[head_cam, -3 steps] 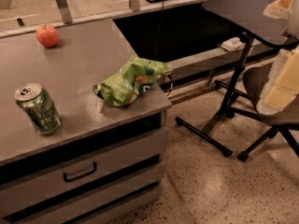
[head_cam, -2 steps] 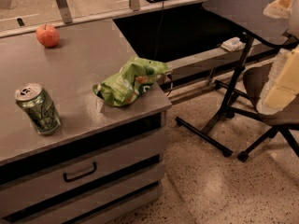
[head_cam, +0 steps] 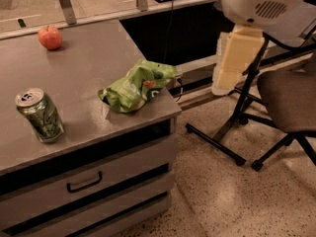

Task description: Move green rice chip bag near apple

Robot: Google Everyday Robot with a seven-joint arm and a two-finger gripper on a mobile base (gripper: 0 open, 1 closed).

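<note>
The green rice chip bag (head_cam: pixel 138 85) lies crumpled near the right front corner of the grey counter (head_cam: pixel 84 68). The red-orange apple (head_cam: pixel 50 37) sits at the far left of the counter, well apart from the bag. My gripper (head_cam: pixel 226 83) hangs cream-coloured below the white arm joint (head_cam: pixel 256 4). It is over the floor, to the right of the counter and the bag, and touches nothing.
A green soda can (head_cam: pixel 40 115) stands at the counter's front left. Drawers (head_cam: pixel 84 181) are below the counter top. A black stand (head_cam: pixel 222 132) and a chair (head_cam: pixel 291 98) stand on the speckled floor at the right.
My arm and gripper have swung left, closer to the counter's right edge. The bag, apple and can have not moved.
</note>
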